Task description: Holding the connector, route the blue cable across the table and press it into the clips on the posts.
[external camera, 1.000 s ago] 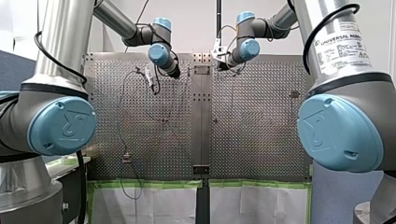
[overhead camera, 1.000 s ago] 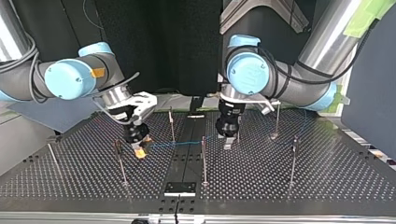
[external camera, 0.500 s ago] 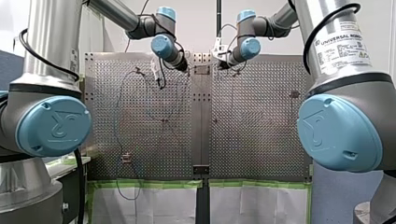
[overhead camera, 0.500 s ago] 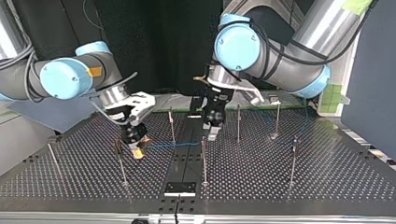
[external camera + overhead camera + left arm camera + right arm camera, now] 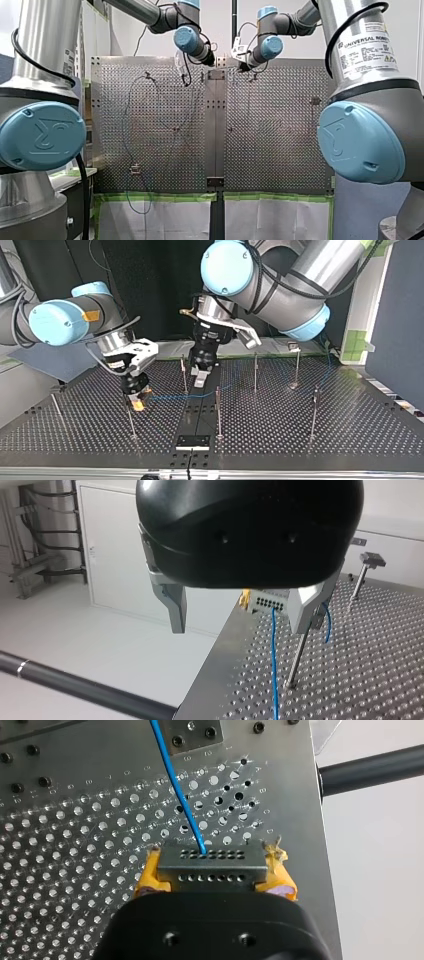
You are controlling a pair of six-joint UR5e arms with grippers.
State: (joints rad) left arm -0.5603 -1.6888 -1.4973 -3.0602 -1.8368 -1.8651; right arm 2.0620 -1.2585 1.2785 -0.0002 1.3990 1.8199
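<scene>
My right gripper [image 5: 214,882] is shut on the grey connector [image 5: 212,865], one yellow pad [image 5: 146,881] on each of its ends. The blue cable [image 5: 175,785] leaves the connector and runs across the perforated plate. In the top view the right gripper [image 5: 136,403] holds the connector low over the table at the left, and the cable [image 5: 175,397] trails right past a thin post [image 5: 184,375]. My left gripper [image 5: 199,380] hangs over the centre strip beside that post. Its metal fingers [image 5: 172,605] stand open and hold nothing, with the cable [image 5: 273,660] and connector [image 5: 272,601] ahead.
Several thin posts stand on the table, among them one [image 5: 218,410] near the centre, one [image 5: 255,372] behind it and two at the right [image 5: 314,410]. A small black block [image 5: 192,441] sits at the near edge. The cable's slack loops on the front view's left half [image 5: 125,125].
My left arm has swung toward the top view's left, from right of the centre strip to over it, and has risen. My right gripper has slid slightly left with the connector.
</scene>
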